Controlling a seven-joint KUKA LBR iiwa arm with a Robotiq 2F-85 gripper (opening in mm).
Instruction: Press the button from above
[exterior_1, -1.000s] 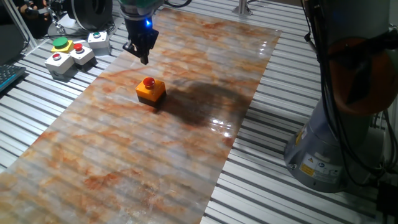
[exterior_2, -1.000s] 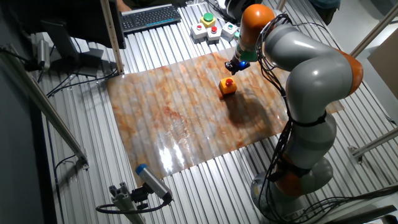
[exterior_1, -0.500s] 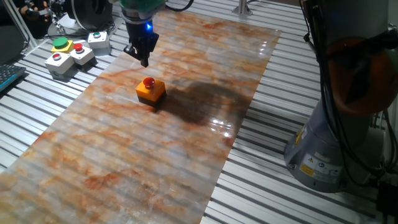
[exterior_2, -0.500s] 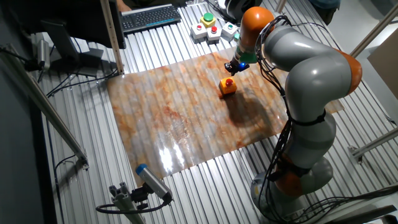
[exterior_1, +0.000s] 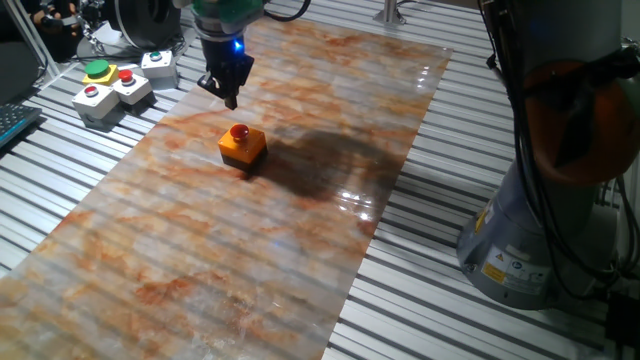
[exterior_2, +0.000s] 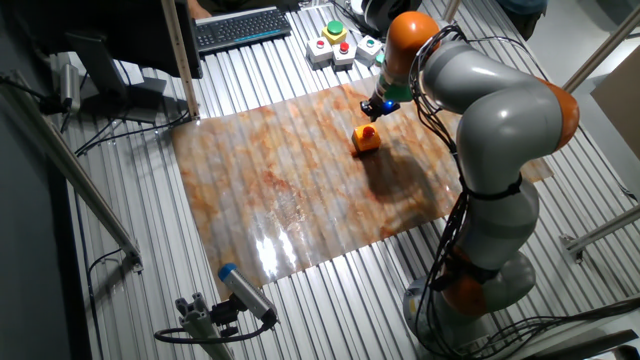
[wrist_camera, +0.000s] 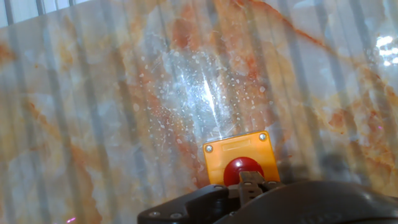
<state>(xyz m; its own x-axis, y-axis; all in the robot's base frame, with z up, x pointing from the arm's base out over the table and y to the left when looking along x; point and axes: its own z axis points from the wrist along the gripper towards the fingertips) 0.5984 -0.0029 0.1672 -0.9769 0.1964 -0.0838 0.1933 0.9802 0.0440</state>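
A red button on an orange box; marbled rust-and-white sheet.

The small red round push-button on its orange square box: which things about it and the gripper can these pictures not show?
- Hand view: the gripper body hides the near edge of the red push-button and its orange box.
- Far fixed view: the gripper fingertips are too small to show any gap.
- Same fixed view: the button is too small for detail.

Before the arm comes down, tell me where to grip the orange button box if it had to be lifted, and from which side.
Grip the button's square orange base across two opposite flat side walls, coming straight down from above. The walls look parallel and upright, the box sits flat on the marbled mat with room all around, and the gripper already hangs above it. Avoid the red dome: probably too small and rounded to hold.
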